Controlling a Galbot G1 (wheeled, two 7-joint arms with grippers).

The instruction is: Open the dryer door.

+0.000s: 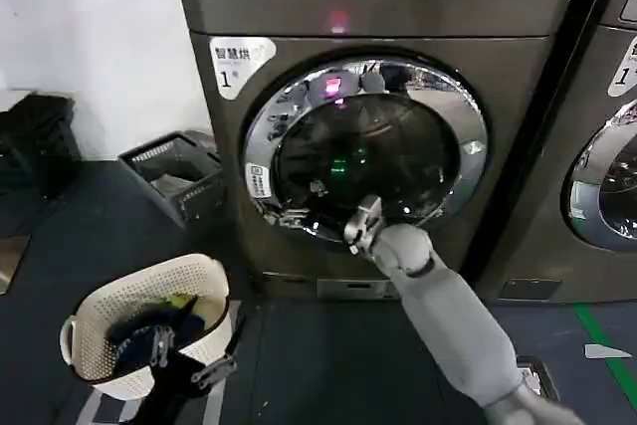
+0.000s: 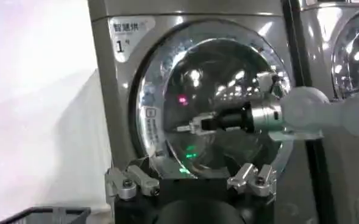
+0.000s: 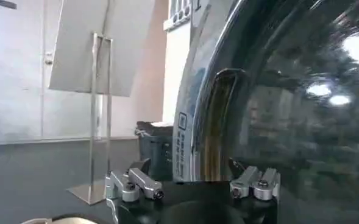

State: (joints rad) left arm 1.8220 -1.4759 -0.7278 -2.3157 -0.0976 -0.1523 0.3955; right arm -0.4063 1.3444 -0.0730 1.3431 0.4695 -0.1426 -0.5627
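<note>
The dryer door [image 1: 458,131] is a wide chrome ring around dark glass on the grey dryer's front, and it looks flush with the front. My right gripper [image 1: 333,221] reaches across the lower glass to the door's lower left rim. The right wrist view has the door [image 3: 289,122] close up, and the right gripper [image 3: 190,167] stands open with the chrome rim and a dark recess between its fingers. The left wrist view looks at the door [image 2: 228,67] from farther back, with the right gripper [image 2: 185,126] against the glass. My left gripper [image 1: 189,360] hangs low and open beside the basket.
A white laundry basket [image 1: 95,306] with dark cloth stands on the floor at front left. A dark crate [image 1: 179,176] sits against the wall left of the dryer. A second machine [image 1: 607,176] with its own chrome-ringed door stands on the right.
</note>
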